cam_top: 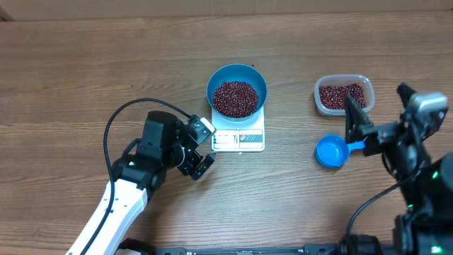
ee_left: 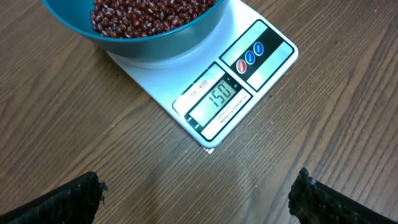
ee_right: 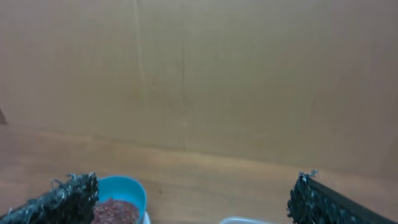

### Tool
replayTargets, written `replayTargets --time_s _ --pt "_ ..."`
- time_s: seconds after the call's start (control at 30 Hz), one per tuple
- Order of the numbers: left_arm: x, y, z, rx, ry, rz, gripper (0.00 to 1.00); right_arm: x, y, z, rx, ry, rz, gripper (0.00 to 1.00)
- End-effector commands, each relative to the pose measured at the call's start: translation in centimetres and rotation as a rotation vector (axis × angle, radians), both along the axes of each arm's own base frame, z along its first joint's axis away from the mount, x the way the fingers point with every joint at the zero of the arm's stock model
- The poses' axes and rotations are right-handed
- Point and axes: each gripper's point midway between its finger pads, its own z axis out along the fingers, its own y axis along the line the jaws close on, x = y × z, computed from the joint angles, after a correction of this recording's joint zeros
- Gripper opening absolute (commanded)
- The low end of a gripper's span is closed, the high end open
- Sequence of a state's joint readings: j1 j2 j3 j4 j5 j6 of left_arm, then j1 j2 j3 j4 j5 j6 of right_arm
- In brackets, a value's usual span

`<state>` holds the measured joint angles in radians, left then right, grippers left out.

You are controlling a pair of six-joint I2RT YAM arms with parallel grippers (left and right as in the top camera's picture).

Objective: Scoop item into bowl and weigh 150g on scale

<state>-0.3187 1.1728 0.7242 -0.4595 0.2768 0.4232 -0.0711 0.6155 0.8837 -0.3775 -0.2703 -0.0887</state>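
Overhead: high above, straight down, whole bench (cam_top: 71,57) in frame. Left wrist: close, steeply down onto scale (ee_left: 249,81) and bowl (ee_left: 149,43). Right wrist: raised, level, toward backdrop (ee_right: 199,74). Shared by all three: bowl.

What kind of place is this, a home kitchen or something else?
Most likely a robotics test bench, not a kitchen. A left arm and right arm sit at a bare wood-grain table, with a scale and bowl of beans staged on it and a plain brown board behind.

Beans (cam_top: 236,98) sat in bowl (cam_top: 258,76), on scale (cam_top: 238,139), top ctr; tub (cam_top: 318,95) upper right, scoop (cam_top: 330,151) just below it.
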Motion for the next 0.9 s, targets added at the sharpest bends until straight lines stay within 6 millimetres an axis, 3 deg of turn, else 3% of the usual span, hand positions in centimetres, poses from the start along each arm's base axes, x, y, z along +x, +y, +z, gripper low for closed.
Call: replayTargets --time_s 0.0,0.2,0.47,0.87 --pt "-0.1 0.1 -0.4 0.011 0.002 -0.010 1.00 -0.6 0.1 -2.9 -0.056 -0.045 0.002 1.00" --pt "-0.1 0.1 -0.4 0.011 0.002 -0.010 1.00 -1.8 1.0 -6.7 -0.155 -0.151 0.031 1.00" --pt "-0.1 0.1 -0.4 0.011 0.002 -0.010 0.99 -2.7 1.5 -12.4 -0.156 -0.183 0.047 1.00" --pt "-0.1 0.1 -0.4 0.011 0.002 -0.010 0.99 -2.6 0.9 -16.9 -0.091 -0.201 0.013 1.00"
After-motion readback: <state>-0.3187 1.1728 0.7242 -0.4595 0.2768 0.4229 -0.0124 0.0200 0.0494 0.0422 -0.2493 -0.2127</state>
